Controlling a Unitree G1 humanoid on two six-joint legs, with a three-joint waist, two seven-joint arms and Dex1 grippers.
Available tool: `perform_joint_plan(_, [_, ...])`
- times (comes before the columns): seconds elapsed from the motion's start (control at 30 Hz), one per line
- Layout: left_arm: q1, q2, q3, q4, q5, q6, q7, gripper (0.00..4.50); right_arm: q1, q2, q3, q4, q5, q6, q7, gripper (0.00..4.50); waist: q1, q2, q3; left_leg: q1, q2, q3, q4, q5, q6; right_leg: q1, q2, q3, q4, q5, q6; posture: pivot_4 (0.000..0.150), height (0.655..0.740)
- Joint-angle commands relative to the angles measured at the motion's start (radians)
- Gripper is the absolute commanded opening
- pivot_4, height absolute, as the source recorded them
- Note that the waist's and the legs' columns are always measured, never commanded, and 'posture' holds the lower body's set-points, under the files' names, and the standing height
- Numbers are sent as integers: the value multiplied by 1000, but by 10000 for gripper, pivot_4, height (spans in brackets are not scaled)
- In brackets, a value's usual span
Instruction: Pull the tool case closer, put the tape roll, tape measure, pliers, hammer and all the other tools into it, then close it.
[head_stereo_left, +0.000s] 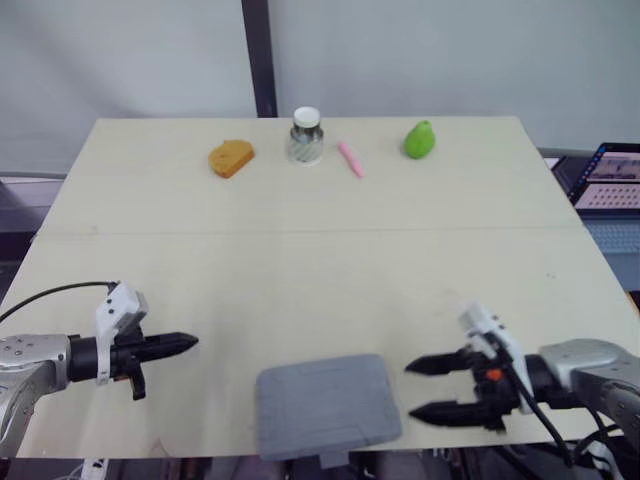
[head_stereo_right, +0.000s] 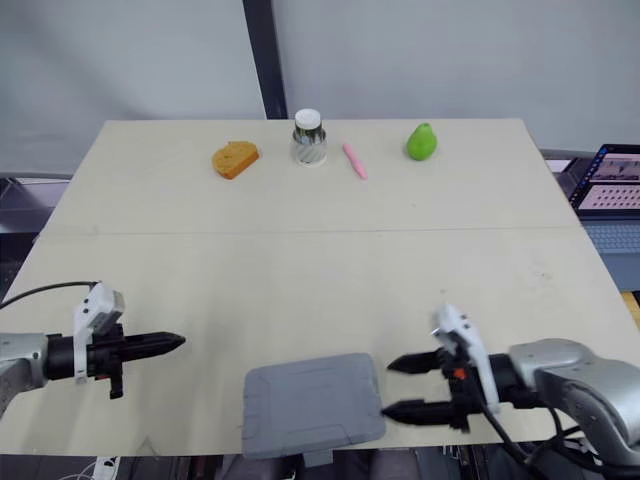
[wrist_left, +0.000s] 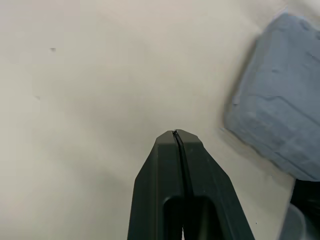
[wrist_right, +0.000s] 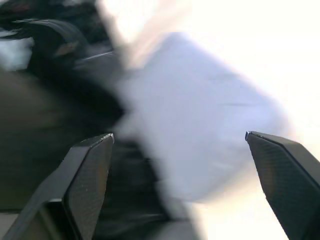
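Observation:
A grey tool case (head_stereo_left: 325, 405) lies shut at the table's near edge, its latch tab hanging over the front. My right gripper (head_stereo_left: 425, 390) stands open just to the right of the case, fingertips pointing at its side, nothing between them. The case appears blurred in the right wrist view (wrist_right: 200, 115). My left gripper (head_stereo_left: 190, 343) is shut and empty, hovering to the left of the case with a gap between them; the left wrist view shows the case's corner (wrist_left: 280, 115) ahead of the closed fingertips (wrist_left: 176, 137).
Along the far edge sit an orange bread-shaped piece (head_stereo_left: 230, 157), a small jar with a white lid (head_stereo_left: 305, 135), a pink marker (head_stereo_left: 350, 158) and a green pear-shaped object (head_stereo_left: 419, 139). A laptop (head_stereo_left: 610, 180) stands off the table's right side.

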Motion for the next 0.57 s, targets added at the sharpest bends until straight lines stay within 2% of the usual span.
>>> perform_joint_plan(0.03, [13, -14, 45, 51, 33, -81, 10, 13163, 70, 17, -135, 78, -65, -124, -9, 45000, 1, 0, 0, 0, 0, 0, 0, 0, 0, 0, 0, 0, 0, 0, 0, 1500, 7400])
perform_joint_plan(0.23, [11, -11, 75, 192, 89, -197, 11, 42221, 189, 46, -245, 279, -191, -315, -9, 45000, -1, 0, 0, 1, 0, 0, 0, 0, 0, 1, 0, 0, 1, 0, 0, 1500, 7400])
perform_joint_plan(0.27, [3, -8, 73, 220, 105, -222, 14, 43740, 194, 50, -252, 297, -196, -328, -7, 45000, -2, 0, 0, 1, 0, 1, 0, 0, 0, 1, 0, 0, 1, 0, 0, 1500, 7400])
perform_joint_plan(0.57, [-80, 7, 52, 341, 141, -281, 6, 43740, 194, 74, -252, 410, -244, -425, -13, 45000, -3, 0, 0, 2, 1, 1, 0, 0, 0, 0, 0, 0, 1, 0, 0, 1500, 7400])
